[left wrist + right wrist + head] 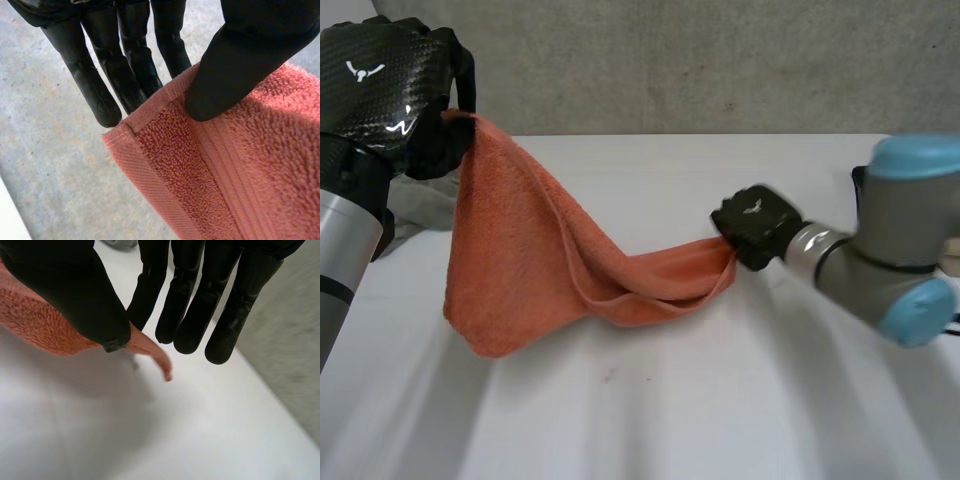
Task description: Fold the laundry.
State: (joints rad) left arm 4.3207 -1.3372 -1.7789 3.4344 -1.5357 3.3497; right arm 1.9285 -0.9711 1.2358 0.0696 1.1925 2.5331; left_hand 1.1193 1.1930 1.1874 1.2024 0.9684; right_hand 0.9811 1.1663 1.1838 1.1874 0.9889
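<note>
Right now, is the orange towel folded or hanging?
Hanging, not folded: the left hand pinches a corner high, the right hand pinches another end low, and the towel sags between them.

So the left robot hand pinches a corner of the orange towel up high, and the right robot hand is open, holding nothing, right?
No. The right robot hand is shut on the orange towel too, thumb pinching its end against the fingers, as the right wrist view shows. The left robot hand does pinch a corner up high.
</note>
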